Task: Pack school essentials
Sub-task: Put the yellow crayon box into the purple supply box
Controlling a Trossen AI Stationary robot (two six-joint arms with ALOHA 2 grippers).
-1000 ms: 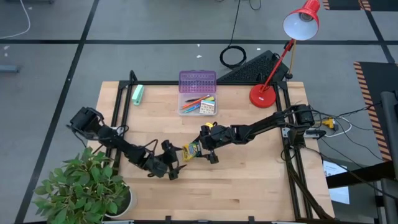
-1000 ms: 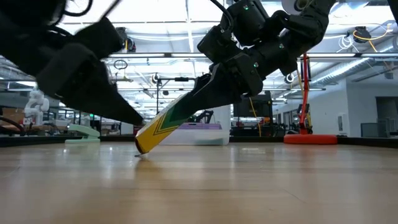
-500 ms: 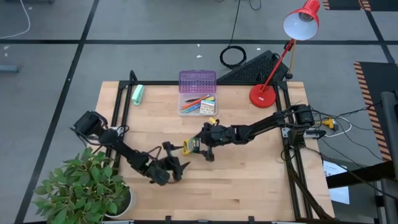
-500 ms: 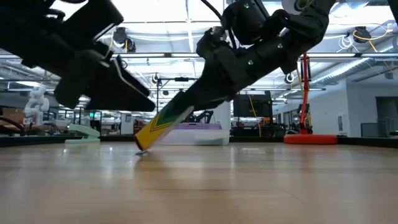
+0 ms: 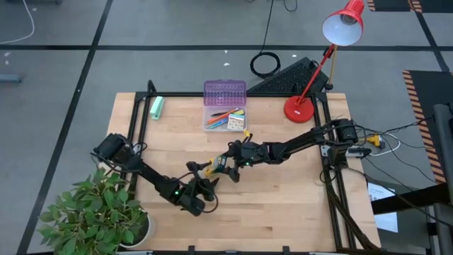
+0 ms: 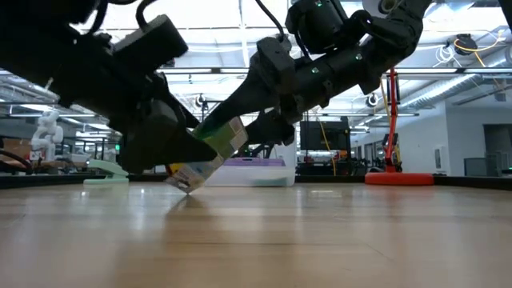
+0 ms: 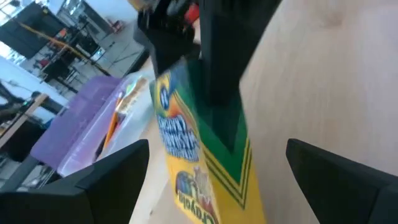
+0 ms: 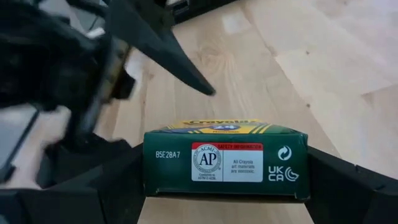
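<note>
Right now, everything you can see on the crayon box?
The crayon box is a flat yellow-and-green printed carton with a green end panel bearing an AP seal. It is shut, tilted, low end at or near the table, high end clamped in the right gripper. The left gripper is open beside it.

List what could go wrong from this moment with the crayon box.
1. The right tool clamps only the green end of the crayon box, which hangs tilted with one corner near the table; it may pivot or slip out.
2. The left tool sits open right beside the box, so the arms could collide.
3. The clear case already holds pens, so the box may not seat flat.
</note>
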